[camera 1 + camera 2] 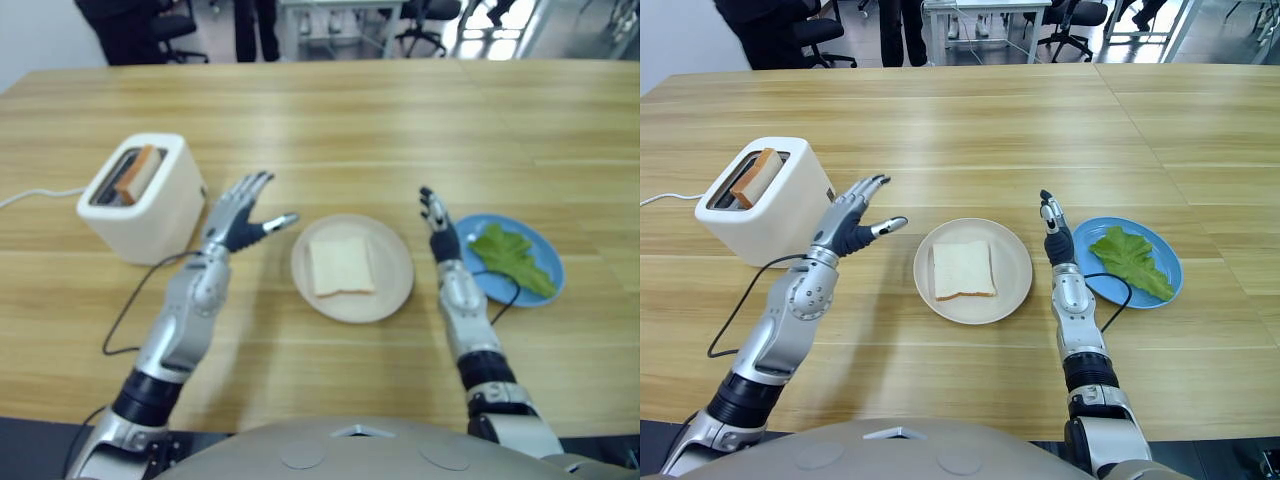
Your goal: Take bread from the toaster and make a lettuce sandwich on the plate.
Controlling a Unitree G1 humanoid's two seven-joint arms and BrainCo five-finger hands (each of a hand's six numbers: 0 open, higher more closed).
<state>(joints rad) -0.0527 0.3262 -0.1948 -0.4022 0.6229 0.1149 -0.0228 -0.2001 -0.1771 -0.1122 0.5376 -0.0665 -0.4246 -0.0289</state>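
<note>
Wooden bench (940, 130) holds 1 bread slice (962, 270) on the cream plate (1012, 250) and another in the toaster (770, 215), so lettuce (1130, 260) (on the blue plate (1158, 243)) looks next: the right hand (1055, 238), open and empty like the left hand (847, 225), must grasp it gently.

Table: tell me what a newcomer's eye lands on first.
A slice of bread lies on the cream plate at centre, flanked by the robot's open left hand and right hand. A white toaster with another slice stands at left; a lettuce leaf waits on the blue plate at right.
</note>
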